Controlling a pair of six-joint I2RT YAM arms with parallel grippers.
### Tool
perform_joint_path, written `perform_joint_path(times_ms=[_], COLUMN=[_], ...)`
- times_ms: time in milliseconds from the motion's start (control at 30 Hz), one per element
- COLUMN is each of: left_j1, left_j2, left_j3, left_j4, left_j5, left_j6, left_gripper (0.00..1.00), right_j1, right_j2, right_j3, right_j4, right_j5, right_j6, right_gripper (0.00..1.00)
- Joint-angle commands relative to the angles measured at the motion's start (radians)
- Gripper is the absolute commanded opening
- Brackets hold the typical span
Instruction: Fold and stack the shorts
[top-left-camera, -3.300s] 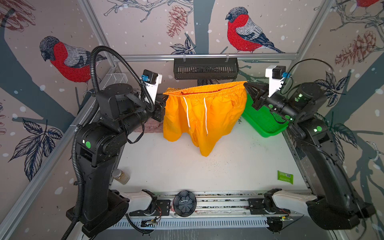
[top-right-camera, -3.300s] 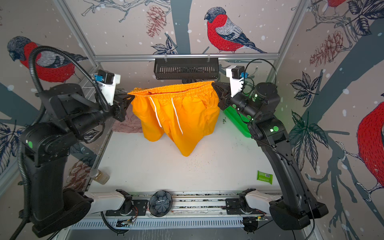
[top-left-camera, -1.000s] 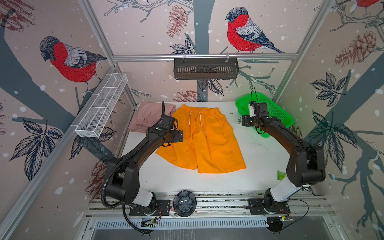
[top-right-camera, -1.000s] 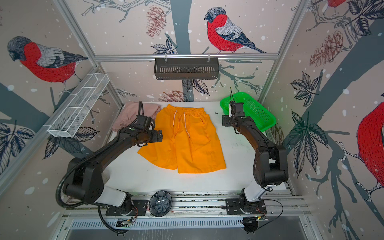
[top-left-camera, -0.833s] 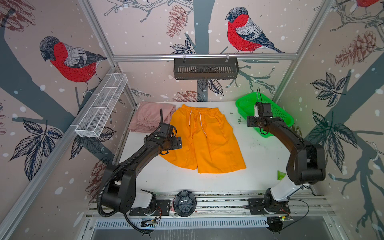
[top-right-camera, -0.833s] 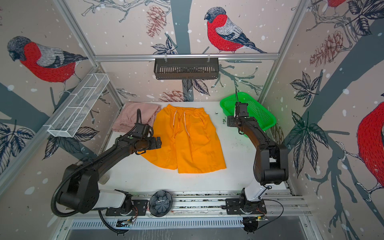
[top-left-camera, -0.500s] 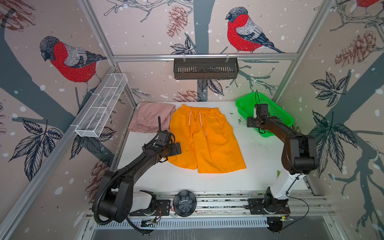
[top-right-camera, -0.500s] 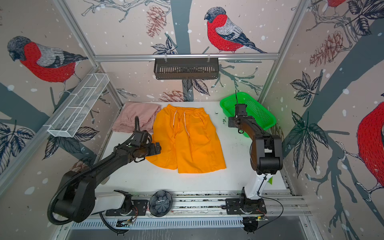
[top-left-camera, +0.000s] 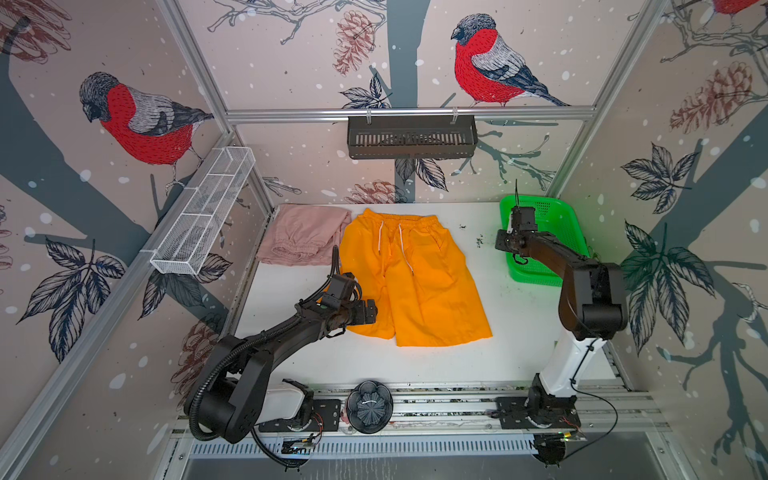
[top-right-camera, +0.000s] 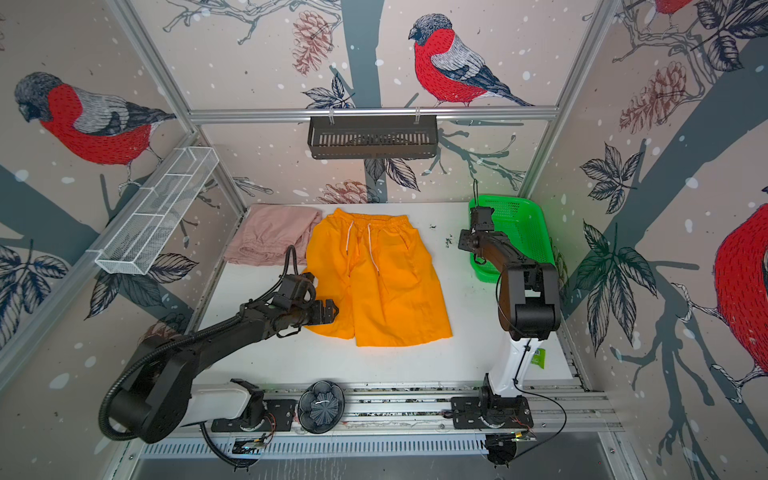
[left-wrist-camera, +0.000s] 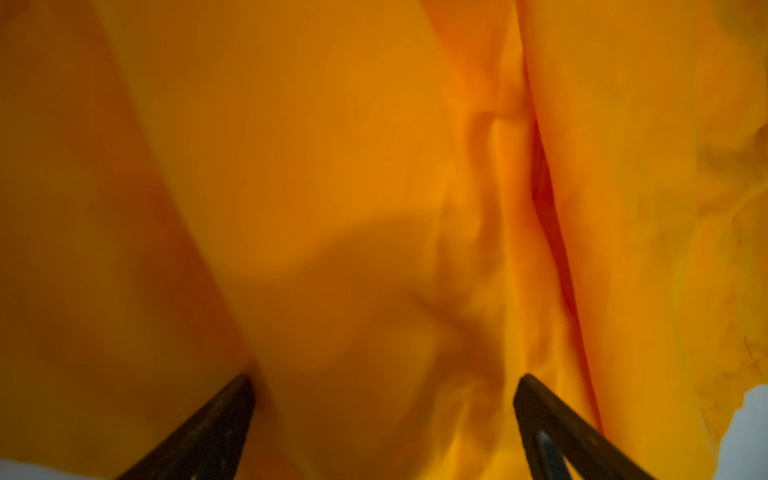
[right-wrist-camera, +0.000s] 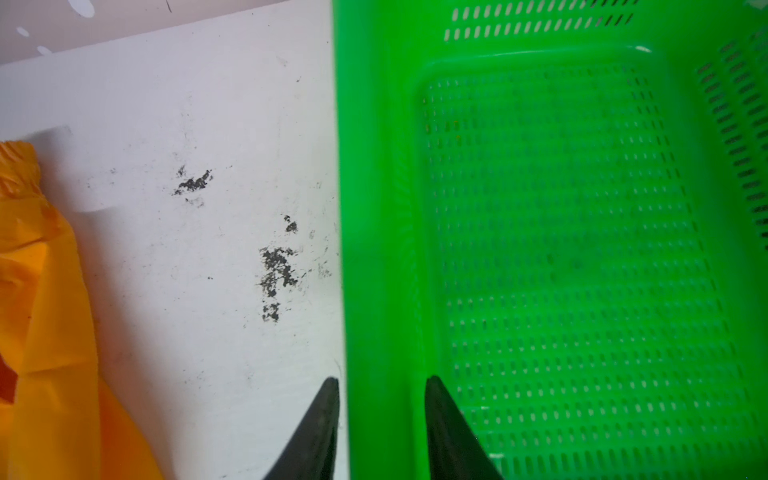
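A robot lab test cell: an aluminium frame (top-left-camera: 409, 111) with bird-print panels (top-left-camera: 291, 62) encloses a white table (top-left-camera: 523, 324), two black robot arms (top-left-camera: 282, 332) mounted on a rail (top-left-camera: 449, 405).

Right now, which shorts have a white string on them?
The orange shorts, spread out flat in the middle: a white drawstring hangs down from their waistband. The pink shorts beside them lie in a smaller bundle and show no string.
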Motion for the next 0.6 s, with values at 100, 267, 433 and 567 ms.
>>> perform_joint_path(times_ms=[100,267,433,567], left_j1=[-0.088,-0.171,-0.312,-0.401], left_j2=[0.031,0.104,0.175,0.153], left_j3=[-0.022,0.030,0.126,0.216], left_j4=[0.085,0.124,0.051,-0.165], left_j5=[0.005,0.013,0.003,-0.055], left_j6=[-0.036,-0.045,-0.122,-0.213], left_gripper=[0.98,0.98,0.98,0.98], right_j1=[0.000,0.016,0.088,0.184], right_j2=[0.032,-0.054,-0.213,-0.325], right_j3=[0.032,0.053,0.010,-0.149], right_j4=[0.060,0.058,0.014,0.029], right_j5=[-0.022,-0.074,-0.100,-0.195], right_j6=[0.013,0.006,0.010,0.039], right_gripper=[0.58,0.65,0.74,0.75])
